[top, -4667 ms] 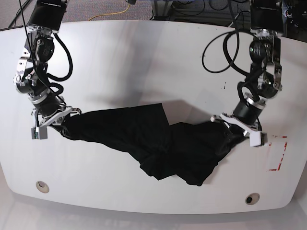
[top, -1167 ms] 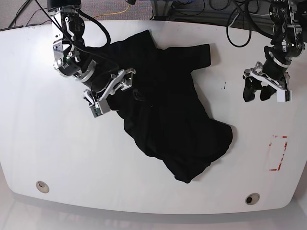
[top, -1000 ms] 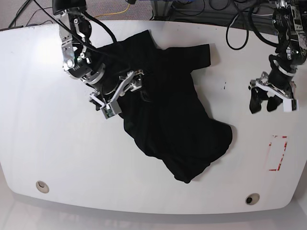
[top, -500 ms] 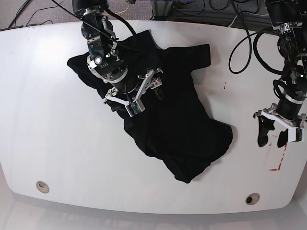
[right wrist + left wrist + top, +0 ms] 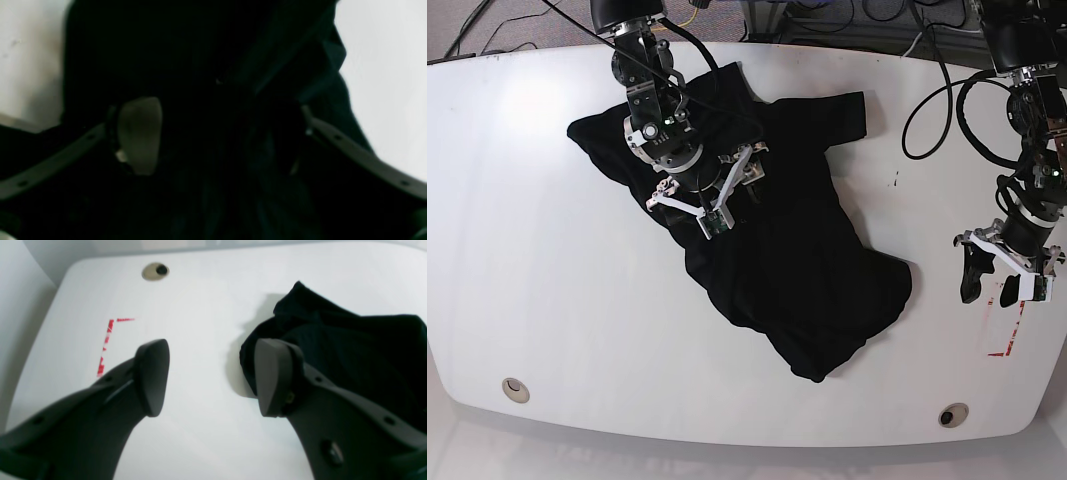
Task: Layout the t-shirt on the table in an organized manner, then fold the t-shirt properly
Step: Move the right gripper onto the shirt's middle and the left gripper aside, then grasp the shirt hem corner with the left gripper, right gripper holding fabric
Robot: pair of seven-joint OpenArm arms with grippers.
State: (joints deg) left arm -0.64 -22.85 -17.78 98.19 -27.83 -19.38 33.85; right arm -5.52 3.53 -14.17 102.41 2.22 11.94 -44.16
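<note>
Your right fingers [image 5: 710, 184] stand spread over the middle of the black t-shirt [image 5: 807, 280], gripping nothing that shows, while your left fingers [image 5: 210, 376] hang wide and empty over bare white surface [image 5: 200, 306] beside the shirt's hem corner. You're in the laying-out step: the shirt lies crumpled and askew. Next, I'd judge, pinch opposite edges and pull it flat.
</note>
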